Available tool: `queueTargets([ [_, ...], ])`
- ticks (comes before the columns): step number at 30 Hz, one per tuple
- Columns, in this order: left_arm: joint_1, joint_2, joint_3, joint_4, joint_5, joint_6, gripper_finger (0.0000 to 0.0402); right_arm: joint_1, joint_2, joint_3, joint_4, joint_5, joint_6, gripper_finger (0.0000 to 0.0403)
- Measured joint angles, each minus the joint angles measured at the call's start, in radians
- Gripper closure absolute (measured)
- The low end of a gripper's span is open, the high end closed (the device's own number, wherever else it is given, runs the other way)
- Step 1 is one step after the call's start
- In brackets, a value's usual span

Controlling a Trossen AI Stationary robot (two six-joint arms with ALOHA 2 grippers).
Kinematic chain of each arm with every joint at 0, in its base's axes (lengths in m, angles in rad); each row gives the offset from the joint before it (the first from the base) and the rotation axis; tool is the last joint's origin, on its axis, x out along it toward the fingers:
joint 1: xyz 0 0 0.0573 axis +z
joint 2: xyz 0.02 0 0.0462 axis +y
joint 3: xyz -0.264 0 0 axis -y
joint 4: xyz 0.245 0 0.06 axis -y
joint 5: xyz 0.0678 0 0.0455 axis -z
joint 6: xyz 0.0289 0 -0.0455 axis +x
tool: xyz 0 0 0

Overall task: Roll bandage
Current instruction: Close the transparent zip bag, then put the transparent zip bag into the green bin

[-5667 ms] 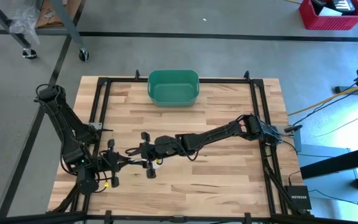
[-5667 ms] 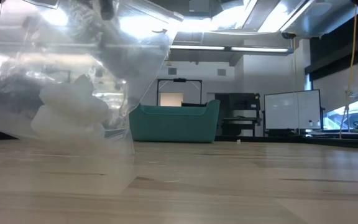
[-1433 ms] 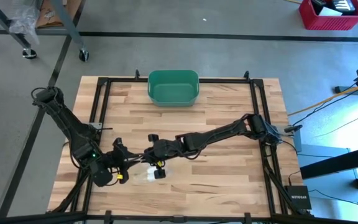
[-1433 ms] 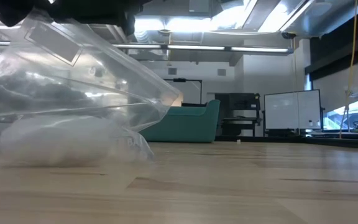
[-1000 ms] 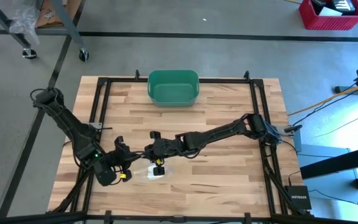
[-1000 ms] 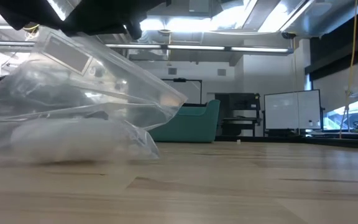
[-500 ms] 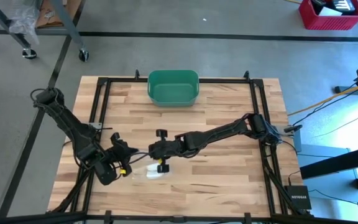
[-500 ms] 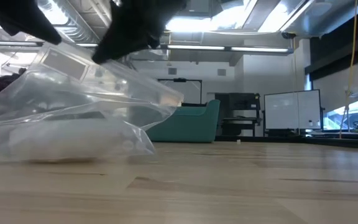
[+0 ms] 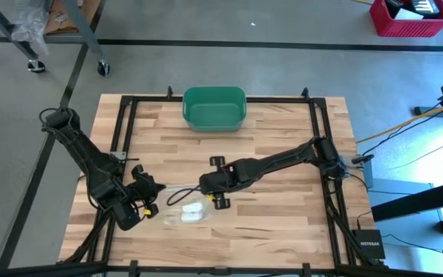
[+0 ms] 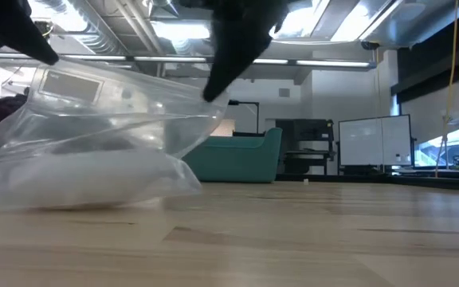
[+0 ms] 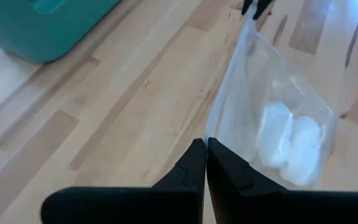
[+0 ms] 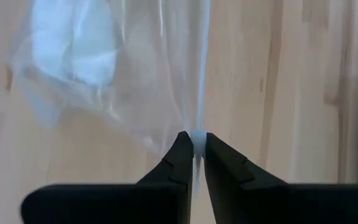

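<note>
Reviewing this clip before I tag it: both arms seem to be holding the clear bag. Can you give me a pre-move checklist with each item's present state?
1. Left gripper shut on an edge of the clear plastic bag: ok.
2. Right gripper shut on the bag's opposite edge: ok.
3. Bag stretched between the two grippers, no slack at the held edge: ok in the high view.
4. White rolled bandages inside the bag, resting low on the wooden table: ok.
5. Bag mouth sealed: cannot tell.
6. Green plastic bin at the table's far edge, well clear of both arms: ok.
</note>
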Motion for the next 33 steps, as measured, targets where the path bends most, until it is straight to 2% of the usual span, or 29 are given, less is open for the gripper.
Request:
queueTargets([
  [6,-0.002,0.000,0.001,0.016,0.001,0.010,0.0401,0.000,-0.029,0.000,-0.080,-0.009,0.022,0.0368],
  [16,0.002,0.000,0.001,0.111,0.014,0.111,0.0401,0.000,-0.044,0.005,-0.086,-0.011,0.022,0.0368],
  [20,0.002,0.000,0.001,0.145,0.015,0.087,0.0398,0.000,-0.044,0.006,-0.086,-0.011,0.021,0.0376],
  [22,0.002,-0.002,0.001,0.170,0.030,0.029,0.0388,0.000,-0.051,0.006,-0.089,-0.011,0.020,0.0384],
  [29,0.025,-0.071,0.008,0.130,0.097,0.046,0.0329,-0.005,-0.160,0.008,-0.128,-0.006,0.051,0.0385],
  [33,-0.013,-0.122,0.009,0.143,0.062,0.030,0.0308,-0.038,-0.242,0.008,-0.148,0.008,0.097,0.0383],
])
